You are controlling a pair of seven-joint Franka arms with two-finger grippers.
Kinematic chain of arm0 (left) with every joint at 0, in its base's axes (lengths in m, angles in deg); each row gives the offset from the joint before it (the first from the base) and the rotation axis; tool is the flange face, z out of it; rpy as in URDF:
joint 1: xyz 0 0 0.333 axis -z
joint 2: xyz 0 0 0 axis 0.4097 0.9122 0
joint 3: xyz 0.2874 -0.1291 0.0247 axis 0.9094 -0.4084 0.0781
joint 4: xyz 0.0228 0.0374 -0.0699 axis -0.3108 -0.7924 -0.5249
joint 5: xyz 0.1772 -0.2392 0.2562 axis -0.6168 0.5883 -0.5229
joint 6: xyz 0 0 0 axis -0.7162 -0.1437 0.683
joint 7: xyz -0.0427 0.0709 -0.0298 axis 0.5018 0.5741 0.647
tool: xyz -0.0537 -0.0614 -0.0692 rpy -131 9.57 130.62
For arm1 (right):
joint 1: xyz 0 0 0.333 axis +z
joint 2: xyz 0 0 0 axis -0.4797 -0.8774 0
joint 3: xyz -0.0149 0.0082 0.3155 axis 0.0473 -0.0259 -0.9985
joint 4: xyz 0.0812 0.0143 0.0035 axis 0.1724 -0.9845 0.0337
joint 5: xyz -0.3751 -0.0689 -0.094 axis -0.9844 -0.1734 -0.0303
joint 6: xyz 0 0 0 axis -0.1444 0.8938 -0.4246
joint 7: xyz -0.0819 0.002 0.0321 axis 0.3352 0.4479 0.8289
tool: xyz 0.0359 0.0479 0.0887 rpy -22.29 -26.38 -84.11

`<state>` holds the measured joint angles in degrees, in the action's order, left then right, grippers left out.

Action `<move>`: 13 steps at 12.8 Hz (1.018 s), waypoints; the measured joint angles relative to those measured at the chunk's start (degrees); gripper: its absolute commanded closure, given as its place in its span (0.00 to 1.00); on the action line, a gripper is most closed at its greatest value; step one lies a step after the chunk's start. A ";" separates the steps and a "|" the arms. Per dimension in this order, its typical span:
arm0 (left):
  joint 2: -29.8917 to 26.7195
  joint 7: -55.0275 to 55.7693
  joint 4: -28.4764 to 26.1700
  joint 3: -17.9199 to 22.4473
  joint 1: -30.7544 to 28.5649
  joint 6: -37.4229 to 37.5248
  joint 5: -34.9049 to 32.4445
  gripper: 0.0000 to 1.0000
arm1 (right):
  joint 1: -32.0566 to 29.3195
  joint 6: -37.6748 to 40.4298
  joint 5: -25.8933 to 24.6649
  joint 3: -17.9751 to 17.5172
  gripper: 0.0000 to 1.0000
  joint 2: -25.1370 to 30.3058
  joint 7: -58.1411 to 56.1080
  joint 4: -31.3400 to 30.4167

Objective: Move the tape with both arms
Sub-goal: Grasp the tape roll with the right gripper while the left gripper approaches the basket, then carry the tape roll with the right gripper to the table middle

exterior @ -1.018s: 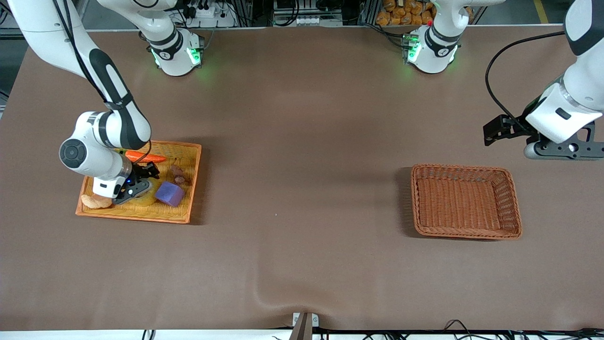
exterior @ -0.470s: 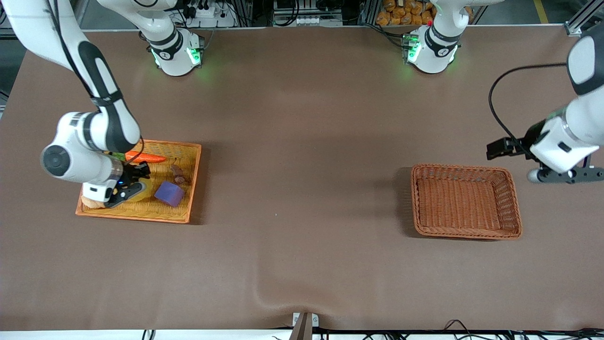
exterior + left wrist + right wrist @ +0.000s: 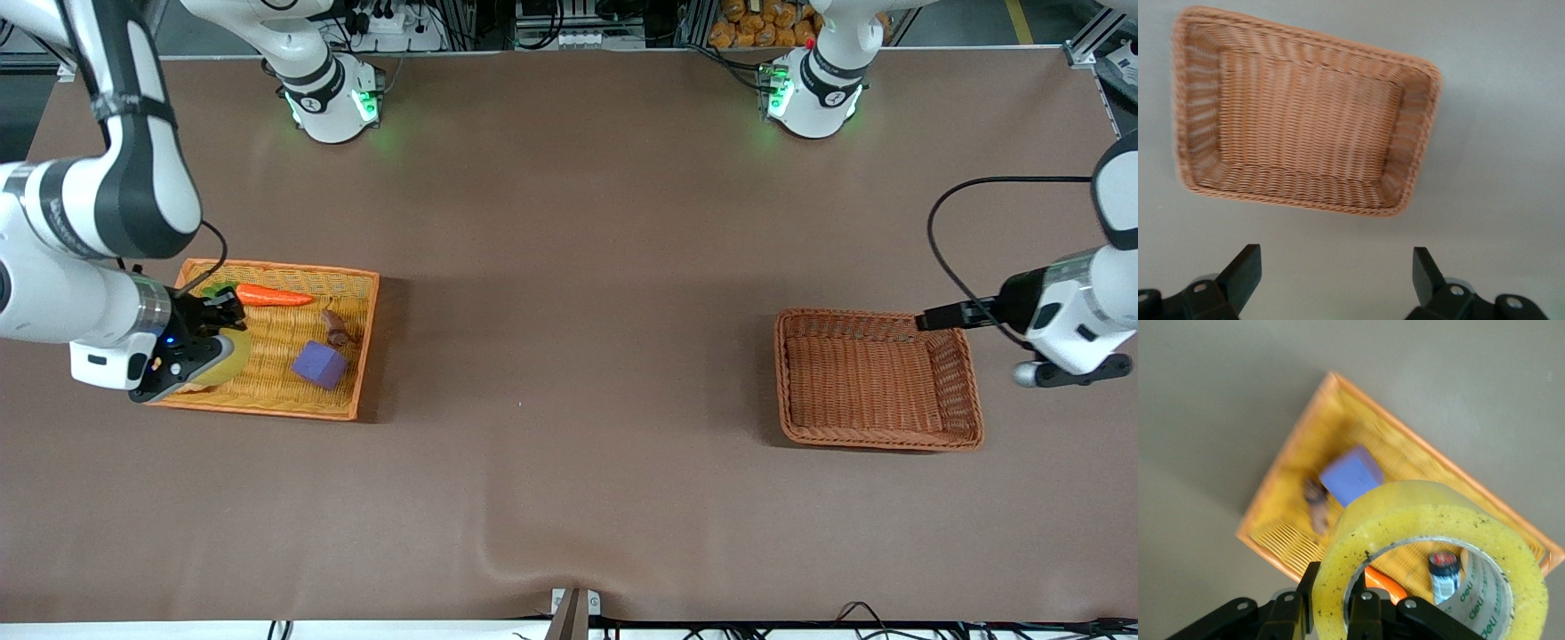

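Tape (image 3: 1438, 540), a translucent yellow roll with a pale core, hangs in the right gripper (image 3: 191, 356), whose fingers (image 3: 1368, 613) are closed on the roll's wall, one inside the hole and one outside. Gripper and roll are up in the air over the end of the flat orange tray (image 3: 356, 347) that lies toward the right arm's end of the counter (image 3: 569, 267). In the front view only a sliver of the roll shows under the wrist.

On the tray lie an orange carrot (image 3: 271, 296) along the edge farther from the front camera, a purple cube (image 3: 320, 364) nearer to that camera, and a small brown object (image 3: 336, 327) between the two. Through the roll's hole the right wrist view shows a small blue-and-white can (image 3: 1443, 577) lying on the tray.

Toward the left arm's end of the counter sits a brown wicker basket (image 3: 965, 391). The left gripper (image 3: 1336, 273) hangs above its edge, with its fingers (image 3: 1245, 270) spread wide and nothing between them.
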<state>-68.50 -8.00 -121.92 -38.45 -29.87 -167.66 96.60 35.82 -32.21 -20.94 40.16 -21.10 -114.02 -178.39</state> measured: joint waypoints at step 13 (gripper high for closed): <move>1.96 4.69 -0.45 -0.43 5.60 -6.28 2.06 0.00 | 39.22 -29.56 5.34 -0.42 1.00 -29.34 56.52 14.50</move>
<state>-66.54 -3.31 -122.37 -38.89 -24.28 -173.94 98.66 75.04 -61.76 -15.60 39.74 -50.44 -57.50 -163.89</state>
